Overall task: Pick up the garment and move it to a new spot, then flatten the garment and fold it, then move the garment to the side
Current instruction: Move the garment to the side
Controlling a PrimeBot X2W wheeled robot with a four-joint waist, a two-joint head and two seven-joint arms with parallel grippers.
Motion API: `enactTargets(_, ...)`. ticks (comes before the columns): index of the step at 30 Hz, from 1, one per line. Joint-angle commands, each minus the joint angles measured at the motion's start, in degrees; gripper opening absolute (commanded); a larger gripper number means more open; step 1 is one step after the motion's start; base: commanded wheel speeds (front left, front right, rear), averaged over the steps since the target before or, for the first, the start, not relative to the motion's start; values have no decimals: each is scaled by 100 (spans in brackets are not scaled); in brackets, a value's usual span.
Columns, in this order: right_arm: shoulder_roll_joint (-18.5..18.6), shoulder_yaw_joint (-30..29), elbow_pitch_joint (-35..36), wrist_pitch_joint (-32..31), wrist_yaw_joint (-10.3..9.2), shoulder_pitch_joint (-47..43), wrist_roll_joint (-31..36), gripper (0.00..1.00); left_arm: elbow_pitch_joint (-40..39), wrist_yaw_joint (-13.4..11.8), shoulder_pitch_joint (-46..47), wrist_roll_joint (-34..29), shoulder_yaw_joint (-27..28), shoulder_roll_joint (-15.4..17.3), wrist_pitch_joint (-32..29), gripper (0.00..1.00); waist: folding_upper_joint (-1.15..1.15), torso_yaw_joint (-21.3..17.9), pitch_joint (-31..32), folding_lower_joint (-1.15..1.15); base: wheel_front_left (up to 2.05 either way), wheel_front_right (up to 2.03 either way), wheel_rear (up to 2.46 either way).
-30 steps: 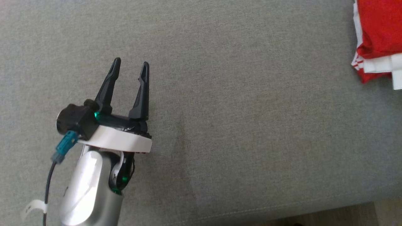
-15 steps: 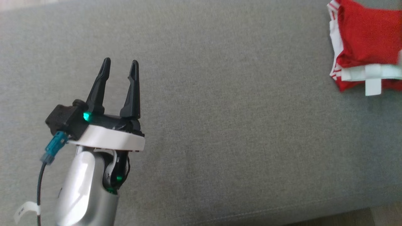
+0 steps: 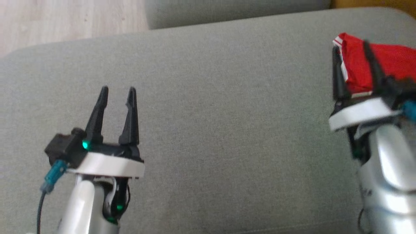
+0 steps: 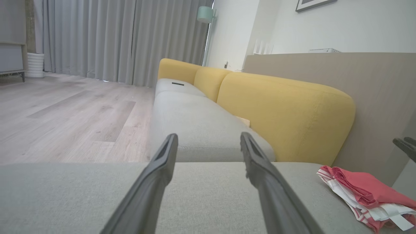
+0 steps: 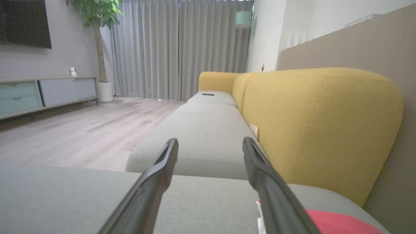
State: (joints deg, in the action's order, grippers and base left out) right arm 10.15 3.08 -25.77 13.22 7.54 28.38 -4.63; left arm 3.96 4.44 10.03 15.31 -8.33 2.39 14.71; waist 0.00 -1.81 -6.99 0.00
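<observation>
The garment [image 3: 396,61] is a folded red and white piece lying at the right end of the grey seat cushion [image 3: 227,97]. My right gripper [image 3: 350,48] stands open just in front of it, blurred, with the red cloth showing behind its fingers and nothing gripped. In the right wrist view the garment [image 5: 341,224] lies low beside the right finger, and the right gripper [image 5: 210,141] is empty. My left gripper [image 3: 117,92] is open and empty over bare cushion at the lower left. From the left wrist view the left gripper [image 4: 208,136] points along the sofa, with the garment [image 4: 367,191] off to its right.
A yellow backrest [image 4: 286,113] runs along the sofa's far side, behind the garment. Another grey seat cushion [image 4: 195,113] continues beyond, with a small dark object [image 4: 177,84] further along. Wooden floor [image 3: 65,19] lies past the cushion's edge.
The head camera has shifted, so the cushion's far edge and the floor now show. My right arm has come into the head view in front of the garment. The left gripper stays open.
</observation>
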Motion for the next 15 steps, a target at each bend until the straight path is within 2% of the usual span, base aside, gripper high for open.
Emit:
enactTargets(1, -200, -17, 304, 92, -5, -159, -39, 100, -202, -65, -6, 62, 223, 49, 29, 100, 0, 66, 167, 0, 0, 0, 0)
enactTargets(7, -639, -255, 668, 162, -5, -1066, 59, 100, -191, -117, -412, 116, 171, 49, 29, 100, 0, 122, 427, 0, 0, 0, 0)
enactTargets(15, -724, -160, 1172, 176, -5, -1875, -233, 100, -161, -205, -719, 188, 131, 49, 29, 100, 0, 155, 520, 0, 0, 0, 0)
